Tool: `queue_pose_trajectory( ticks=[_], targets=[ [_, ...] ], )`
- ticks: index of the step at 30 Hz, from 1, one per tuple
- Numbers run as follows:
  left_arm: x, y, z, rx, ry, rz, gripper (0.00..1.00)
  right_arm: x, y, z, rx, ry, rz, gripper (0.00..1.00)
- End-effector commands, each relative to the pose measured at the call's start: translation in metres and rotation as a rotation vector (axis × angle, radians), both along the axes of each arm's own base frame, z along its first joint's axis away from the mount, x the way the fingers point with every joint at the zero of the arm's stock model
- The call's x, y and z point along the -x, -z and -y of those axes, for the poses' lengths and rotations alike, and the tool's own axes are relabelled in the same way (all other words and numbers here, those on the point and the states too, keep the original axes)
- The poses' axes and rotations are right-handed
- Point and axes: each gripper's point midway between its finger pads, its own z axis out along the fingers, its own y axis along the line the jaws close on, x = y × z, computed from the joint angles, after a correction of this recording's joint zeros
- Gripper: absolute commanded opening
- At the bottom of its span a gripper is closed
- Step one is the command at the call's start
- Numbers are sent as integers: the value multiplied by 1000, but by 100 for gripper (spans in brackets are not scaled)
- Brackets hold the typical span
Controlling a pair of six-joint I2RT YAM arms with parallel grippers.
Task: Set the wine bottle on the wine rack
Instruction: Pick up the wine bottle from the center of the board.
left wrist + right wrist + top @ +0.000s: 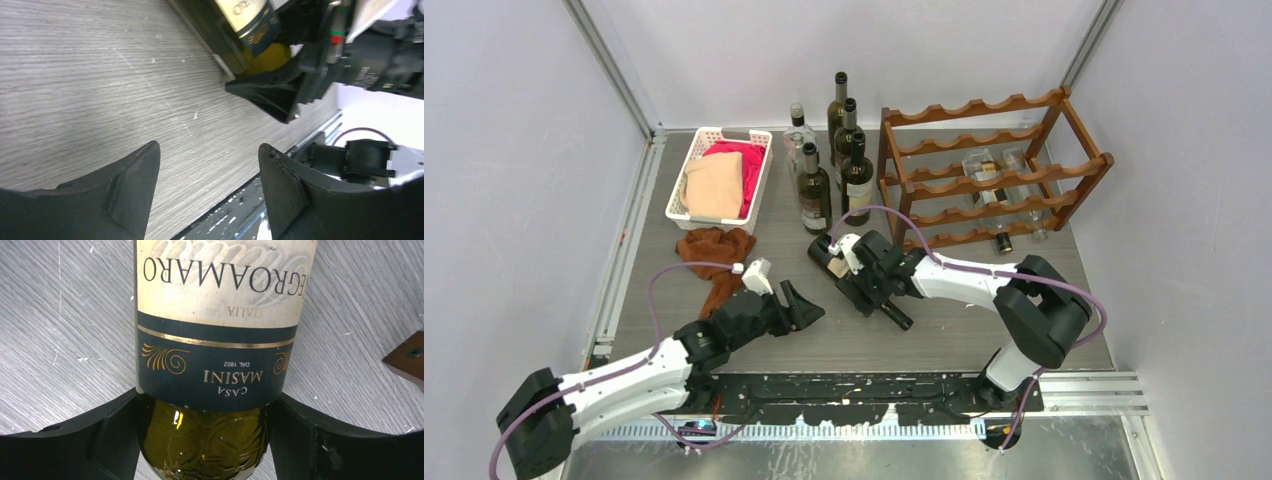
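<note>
The wine bottle (826, 254) lies on its side on the grey table, dark green glass with a cream and navy label (215, 340). My right gripper (871, 282) straddles its body, and both black fingers (117, 425) press against the glass below the label, shut on it. My left gripper (807, 302) is just left of the bottle, apart from it, open with only bare table between its fingers (209, 146). From the left wrist, the bottle (250, 30) and a right finger (280, 95) show ahead. The reddish-brown wine rack (994, 170) stands at the back right.
Two clear bottles (989, 178) rest on the rack's bottom tier. Several upright bottles (839, 150) stand left of the rack. A white basket (686, 168) of cloths sits at the back left, with a brown cloth (719, 255) in front of it. A wooden rack corner (407, 357) shows nearby.
</note>
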Motion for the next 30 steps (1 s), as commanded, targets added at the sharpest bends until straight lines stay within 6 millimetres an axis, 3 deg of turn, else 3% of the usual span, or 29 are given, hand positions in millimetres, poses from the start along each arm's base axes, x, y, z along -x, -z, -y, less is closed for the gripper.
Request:
queue_pose_trajectory(
  ticks=[1, 4, 9, 15, 23, 27, 30],
  targets=[
    [-6, -43, 3, 141, -12, 127, 78, -6, -40, -24, -125, -81, 45, 11],
    [-6, -61, 0, 239, -36, 168, 85, 0, -56, -22, -172, -134, 16, 1],
    [-15, -83, -15, 460, -197, 145, 91, 1, -83, -13, -282, -154, -8, 1],
    [-26, -96, -25, 559, -339, 46, 100, 11, -110, -13, -403, -203, -6, 1],
    [-38, -91, 6, 564, -377, -164, 100, 9, -132, -7, -509, -189, -12, 1],
    [-47, -90, 25, 556, -360, -192, 100, 11, -138, -5, -540, -198, -16, 1],
    [-56, -90, 29, 576, -393, -201, 100, 16, -145, -6, -568, -222, -24, 1]
  ],
)
